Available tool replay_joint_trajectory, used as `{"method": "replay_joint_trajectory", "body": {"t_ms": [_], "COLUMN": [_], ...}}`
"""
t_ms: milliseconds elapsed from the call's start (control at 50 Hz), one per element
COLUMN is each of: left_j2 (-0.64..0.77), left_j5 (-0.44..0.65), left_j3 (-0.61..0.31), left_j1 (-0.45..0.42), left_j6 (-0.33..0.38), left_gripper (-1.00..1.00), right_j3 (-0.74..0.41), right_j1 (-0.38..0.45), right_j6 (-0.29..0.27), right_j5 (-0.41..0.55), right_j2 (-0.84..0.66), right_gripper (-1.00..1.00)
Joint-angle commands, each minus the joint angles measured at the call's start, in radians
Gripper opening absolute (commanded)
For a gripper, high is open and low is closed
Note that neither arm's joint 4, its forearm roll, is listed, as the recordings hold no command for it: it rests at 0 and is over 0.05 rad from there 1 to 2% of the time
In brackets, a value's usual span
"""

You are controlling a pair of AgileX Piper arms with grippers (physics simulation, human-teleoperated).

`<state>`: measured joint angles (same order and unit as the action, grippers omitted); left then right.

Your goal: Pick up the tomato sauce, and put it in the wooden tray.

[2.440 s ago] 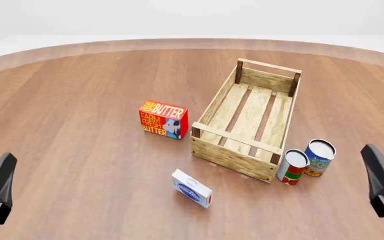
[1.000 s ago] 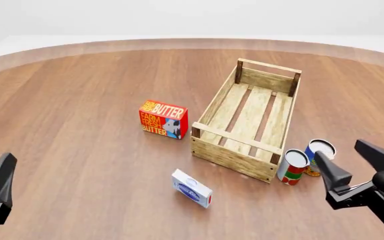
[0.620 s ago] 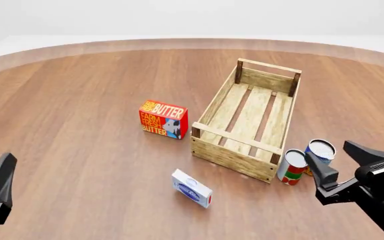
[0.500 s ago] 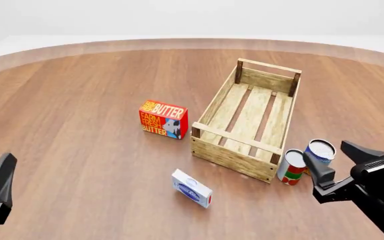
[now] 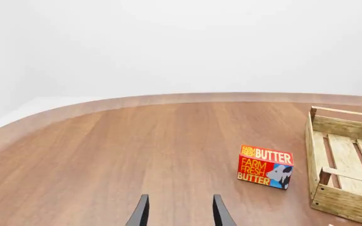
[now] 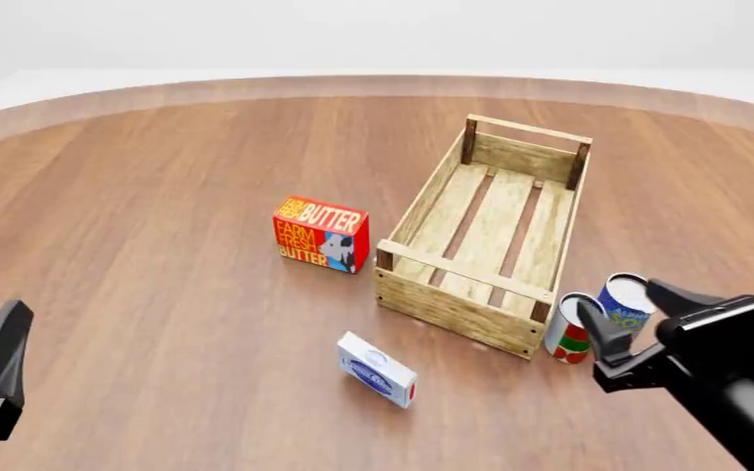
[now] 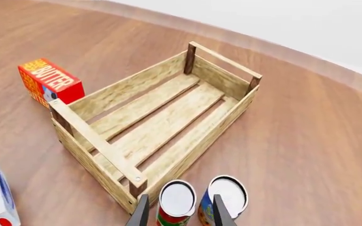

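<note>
Sliding in from the lower right of the front view, the right gripper [image 6: 628, 319], jaws apart, now nears the tomato sauce [image 6: 569, 328] beside the wooden tray [image 6: 459, 306], so moving further in comes next.

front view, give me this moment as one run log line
phase: reach | right hand: open, near sauce can, not closed | left hand: open, idle | crate: empty | blue can: beside sauce can

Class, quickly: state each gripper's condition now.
Left gripper: open, holding nothing.
Right gripper: open, short of the tomato sauce, not gripping.
</note>
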<state>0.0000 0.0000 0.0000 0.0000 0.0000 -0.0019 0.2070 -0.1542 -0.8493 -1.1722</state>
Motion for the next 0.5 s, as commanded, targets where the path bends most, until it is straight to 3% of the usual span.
{"method": "replay_joint_trajectory", "body": {"t_ms": [20, 500], "left_j2": [0.0, 0.0], "left_j5": [0.0, 0.0], "left_j3": [0.0, 0.0], "left_j1": [0.0, 0.0], "left_j6": [0.0, 0.0], "left_gripper": [1.0, 1.0], "right_j3": [0.0, -0.003], "right_j1": [0.003, 0.005], "right_j6": [0.011, 0.018], "right_j5": [-0.109, -0.202], "right_j2": [-0.129, -0.291], "right_gripper": [1.0, 1.0]}}
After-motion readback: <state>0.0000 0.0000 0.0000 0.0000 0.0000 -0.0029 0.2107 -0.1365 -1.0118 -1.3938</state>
